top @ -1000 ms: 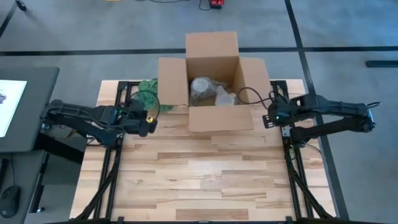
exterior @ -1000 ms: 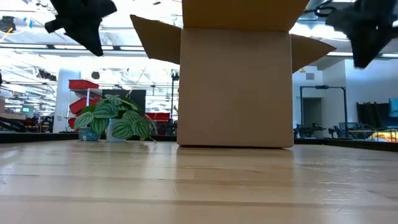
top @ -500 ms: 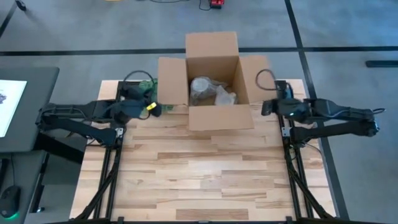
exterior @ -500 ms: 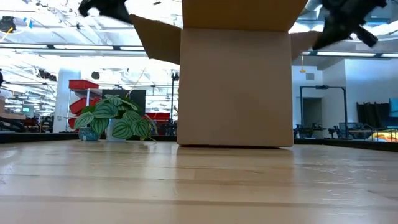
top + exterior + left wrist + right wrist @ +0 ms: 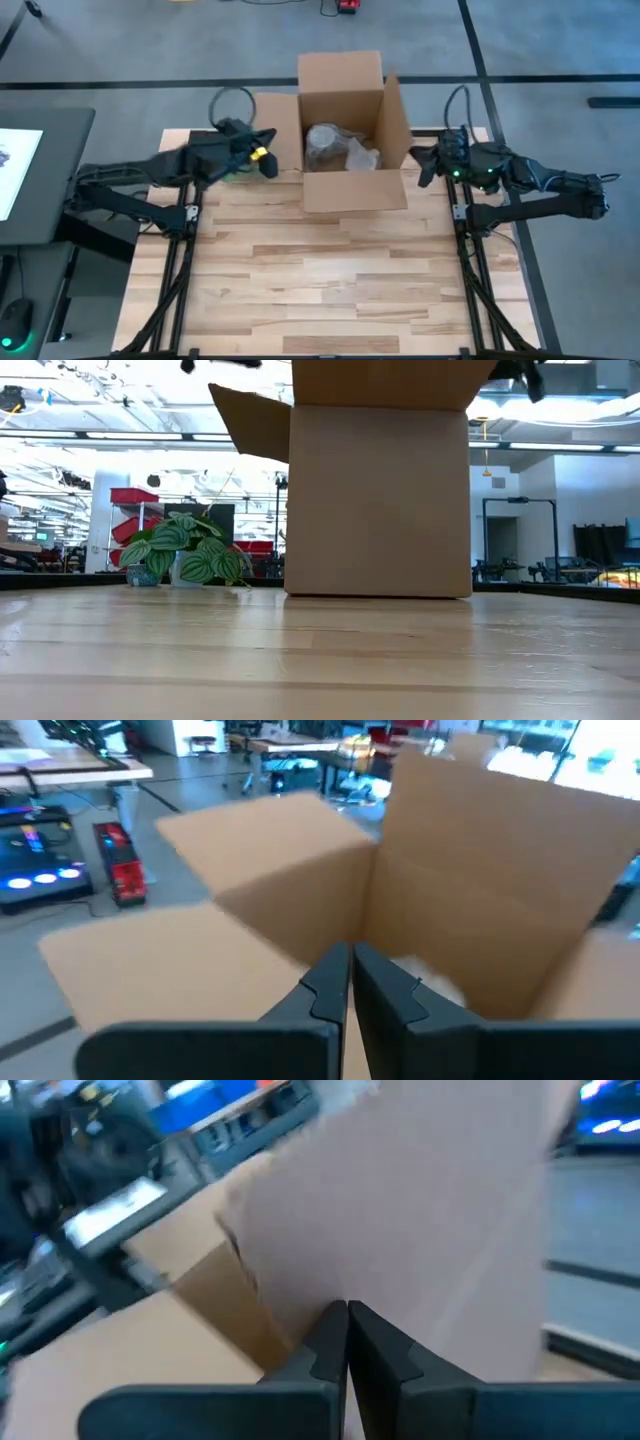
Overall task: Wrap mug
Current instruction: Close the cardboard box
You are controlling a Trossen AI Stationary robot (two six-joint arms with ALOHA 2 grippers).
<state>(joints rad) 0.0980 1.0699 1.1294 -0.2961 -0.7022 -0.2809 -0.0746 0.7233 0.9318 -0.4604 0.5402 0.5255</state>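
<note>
An open cardboard box (image 5: 355, 190) stands at the table's far middle. In it lie a paper-wrapped bundle (image 5: 324, 146) and some crumpled wrapping (image 5: 362, 156); the mug itself does not show. The box's left flap (image 5: 278, 125) slopes outward and its right flap (image 5: 396, 115) stands nearly upright. My left gripper (image 5: 268, 163), shut, hovers at the left flap's outer near corner (image 5: 250, 910). My right gripper (image 5: 420, 165), also shut, is at the right flap's outer side. My left gripper points its shut fingertips (image 5: 350, 975) at the left flap from the table's left; whether it touches the flap I cannot tell. My right gripper has its shut fingertips (image 5: 347, 1330) against the right flap's outer face (image 5: 400, 1230), coming from the table's right. That flap stands nearly upright on its hinge edge.
A potted green plant (image 5: 185, 560) stands at the far left beside the box, partly under my left arm (image 5: 170, 170). The box's far flap (image 5: 340, 70) stands open. Bare wooden tabletop (image 5: 330, 280) stretches across the near half.
Both grippers have risen and gone toward the far edge and the box. The right flap has swung from lying out flat to nearly upright, hinged at the box wall. The left flap keeps its outward slope.
</note>
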